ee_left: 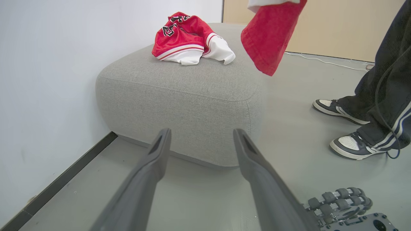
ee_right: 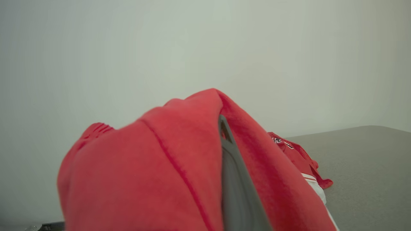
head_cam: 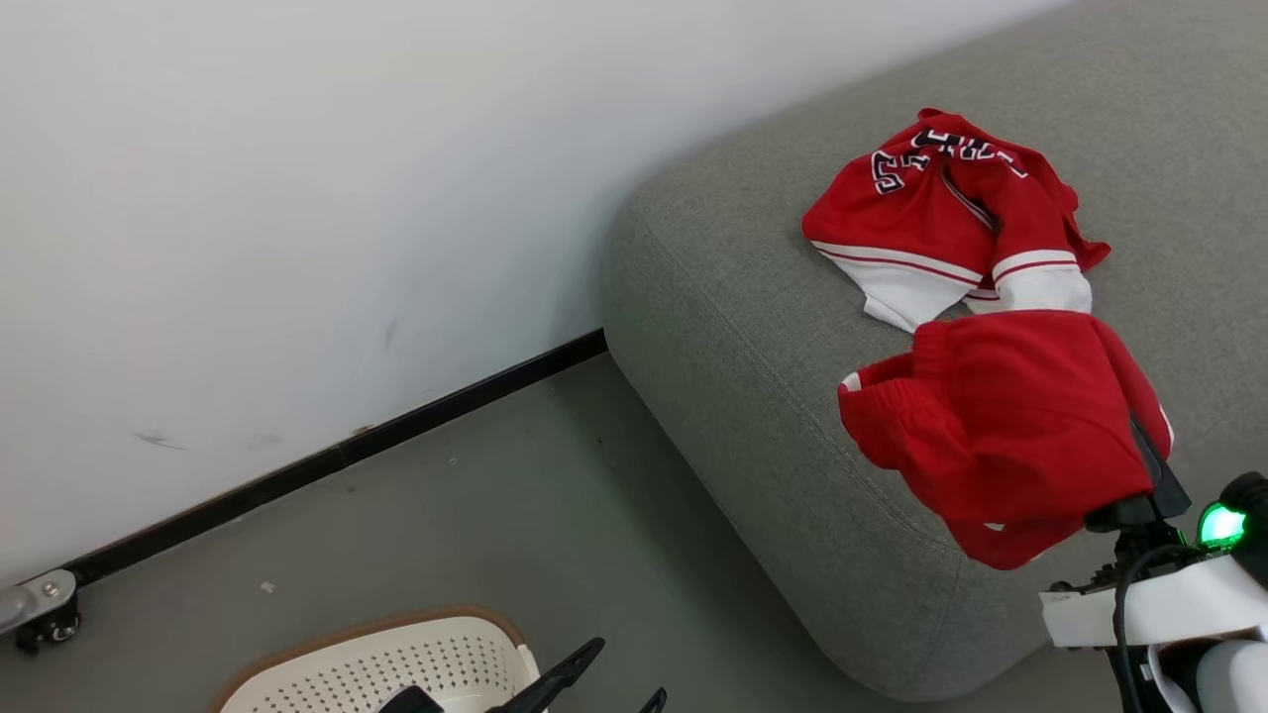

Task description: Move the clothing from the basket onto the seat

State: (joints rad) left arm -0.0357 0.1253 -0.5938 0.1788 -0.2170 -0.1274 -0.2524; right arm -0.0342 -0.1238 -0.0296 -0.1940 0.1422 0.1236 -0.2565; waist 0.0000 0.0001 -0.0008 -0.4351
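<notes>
My R gripper (ee_right: 223, 128) was pinched shut on the shorts (head_cam: 1001, 426), hanging over the seat (head_cam: 733, 327) edge near the jersey (head_cam: 931, 218). L gripper (ee_left: 201, 132) spread wide, empty, beside the basket (head_cam: 396, 663). Cloth prob. soft, light, floppy; grab a bunched fold.

You're in what looks like a bare test room staged as a corner of a home: a plain white wall (head_cam: 297, 198) with black skirting (head_cam: 337, 456), a smooth grey floor (head_cam: 515, 535), one lone grey seat (ee_left: 179, 86), a loose cable (ee_left: 324, 61) trailing past a beige panel (ee_left: 337, 25), and a person's sneakers (ee_left: 353, 146) close by.
</notes>
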